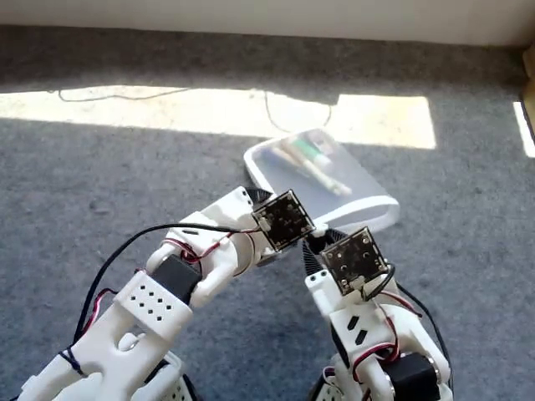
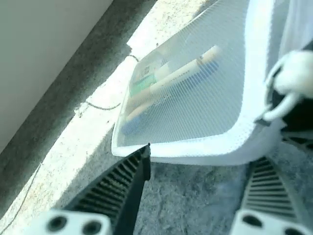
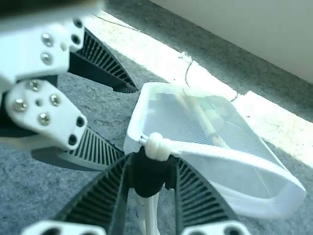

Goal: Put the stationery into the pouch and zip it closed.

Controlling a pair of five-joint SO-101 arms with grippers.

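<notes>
A grey, carpet-like bench (image 1: 100,192) runs back to a pale wall (image 1: 251,17), crossed by a band of sunlight (image 1: 167,109) with a thin cable (image 1: 267,104) lying in it. On the bench, the translucent white pouch (image 1: 359,180) lies just ahead of both arms. The left wrist view shows the left end effector (image 2: 203,164) with fingers apart at the pouch's near edge and the stationery (image 2: 171,78) inside, probably pens, while the right wrist view shows the right end effector (image 3: 152,169) clamped on the zip pull (image 3: 156,146).
</notes>
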